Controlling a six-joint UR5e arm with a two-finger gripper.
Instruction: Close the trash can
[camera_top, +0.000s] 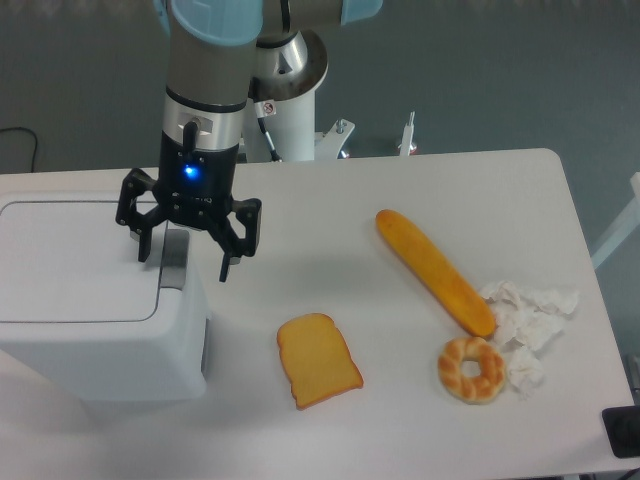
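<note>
The trash can sits at the left end of the counter, a big white box with its flat lid lying level on top, so to my eye it already looks shut or very nearly so. The pincer hangs released, its black fingers splayed wide to either side of the grey latch on the can's right rim. One finger stands over the lid's right corner, the other just off the can's right side, above bare counter. So the can lies directly beneath and to the left of the pincer, and any last press would go straight down onto the latch edge.

Right of the can, a slice of toast lies near, then a long baguette, a bagel and a crumpled tissue well apart. None of these stands in the way.
</note>
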